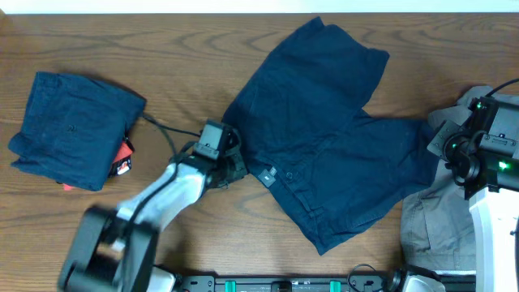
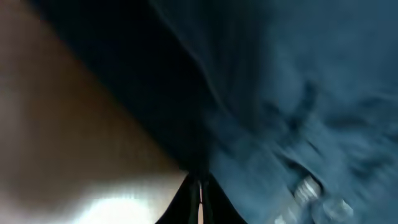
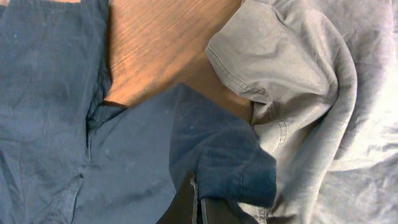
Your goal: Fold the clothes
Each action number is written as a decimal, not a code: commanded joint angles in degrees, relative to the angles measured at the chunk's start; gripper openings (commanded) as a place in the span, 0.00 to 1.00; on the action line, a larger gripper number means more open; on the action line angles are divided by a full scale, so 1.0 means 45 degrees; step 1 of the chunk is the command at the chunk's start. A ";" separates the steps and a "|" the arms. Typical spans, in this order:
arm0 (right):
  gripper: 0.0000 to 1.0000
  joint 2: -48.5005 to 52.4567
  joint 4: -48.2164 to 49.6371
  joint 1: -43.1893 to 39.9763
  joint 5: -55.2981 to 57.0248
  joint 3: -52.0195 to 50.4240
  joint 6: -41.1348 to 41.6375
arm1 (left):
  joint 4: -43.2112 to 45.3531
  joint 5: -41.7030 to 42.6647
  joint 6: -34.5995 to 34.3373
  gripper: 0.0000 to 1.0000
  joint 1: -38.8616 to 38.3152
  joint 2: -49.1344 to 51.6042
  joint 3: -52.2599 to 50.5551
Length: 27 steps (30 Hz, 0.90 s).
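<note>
Task about a third done, by appearance: folded navy garment [image 1: 69, 126] on the counter [image 1: 162, 49] well left of the left claw [image 1: 231, 168], navy shorts [image 1: 324, 146] spread unfolded between the claws, both pinched closed on their edges, grey garment [image 3: 323, 93] crumpled beside the right claw [image 3: 198, 193], not yet folded.

Brown wood-grain table [image 1: 186, 49], glossy, evenly lit

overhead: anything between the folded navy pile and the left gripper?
Overhead view: mostly bare table, crossed by a black cable. A red item pokes out at the folded navy pile, short of the left gripper.
</note>
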 commanded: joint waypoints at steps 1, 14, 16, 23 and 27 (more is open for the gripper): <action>0.01 -0.0034 -0.0005 -0.0068 -0.0087 0.0131 -0.0151 | 0.1175 -0.0146 -0.0078 0.06 0.0131 0.1423 0.0126; 0.01 -0.0034 -0.0199 -0.0044 -0.0986 0.0131 -0.0151 | 0.3181 0.0345 0.0291 0.06 0.4454 0.5343 0.3871; 0.01 -0.0034 -0.0199 -0.0044 -0.0981 0.0131 -0.0155 | 0.2744 0.1214 0.0301 0.06 0.4930 0.5450 0.4813; 0.02 -0.0029 0.0058 -0.0049 -0.0967 0.0131 -0.0155 | -0.0903 0.4114 0.1938 0.06 0.5207 0.5163 0.6591; 0.04 -0.0029 0.0092 -0.0049 -0.0923 0.0131 -0.0155 | -0.2467 0.4906 0.2608 0.52 0.4755 0.5149 0.6567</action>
